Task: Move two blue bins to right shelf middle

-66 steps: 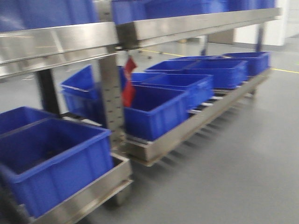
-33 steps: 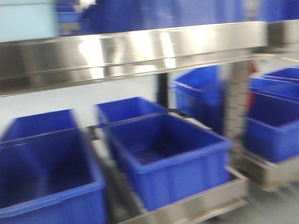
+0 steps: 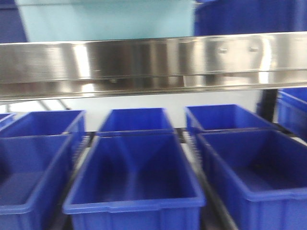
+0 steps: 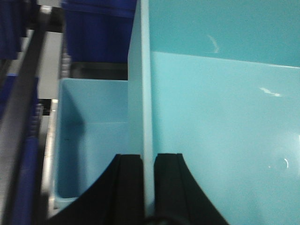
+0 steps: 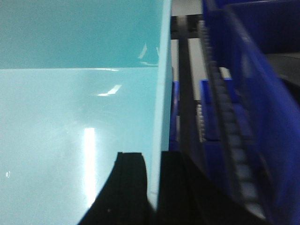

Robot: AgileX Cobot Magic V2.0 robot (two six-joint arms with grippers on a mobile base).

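Note:
A light blue bin [image 3: 105, 19] is held up above the steel shelf rail, at the top of the front view. My left gripper [image 4: 149, 157] is shut on that bin's left wall [image 4: 140, 93], one finger on each side. Clamped on its right wall [image 5: 161, 93] is my right gripper [image 5: 152, 154], also shut. The bin's glossy inside [image 4: 225, 140] fills most of both wrist views. A second light blue bin [image 4: 89, 136] sits lower, just left of the held one, in the left wrist view.
A steel shelf rail [image 3: 153, 62] crosses the front view. Below it stand several dark blue bins [image 3: 136, 177] in rows on the lower level. More dark blue bins [image 5: 262, 93] and roller tracks [image 5: 225, 122] lie right of the held bin.
The front view has swung left along the shelving, from an angled look at the racks to facing one bay squarely. The light blue bin now shows at the top.

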